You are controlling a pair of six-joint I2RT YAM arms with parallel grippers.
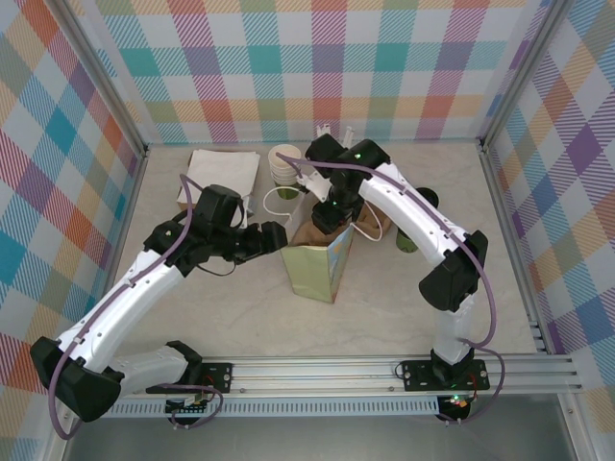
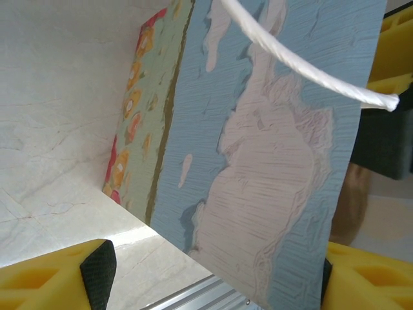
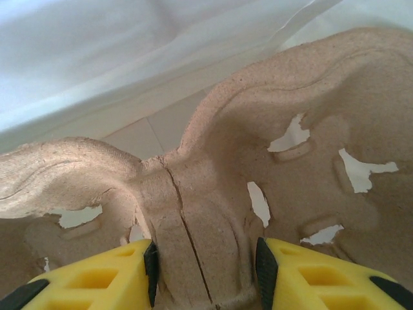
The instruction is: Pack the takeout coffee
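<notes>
Right pincer [image 3: 206,271], clenched: both black pads [image 3: 151,271] press the central ridge of a brown moulded pulp carrier [image 3: 213,194], which shows a crack along that ridge and torn holes in its wells. In the top view the carrier hangs at the mouth of the upright paper bag [image 1: 322,264]. Left pincer [image 2: 213,278], released: its jaws stand wide, with the bag's blue printed side between them and bare table [image 2: 58,129] visible beside the left pad.

Takeout coffee [image 1: 407,240]: a dark green cup standing on the table, right of the bag, just beside the right forearm and partly hidden by it. It is outside the bag and not in the carrier wells that show.

Handling, as judged: the cup is light and thin-walled, so it yields to a hard squeeze. The press-fit lid may pop under a high grip, and any contents call for an upright carry. The best hold is around the body below the lid rim, with moderate closure and the jaws level.
</notes>
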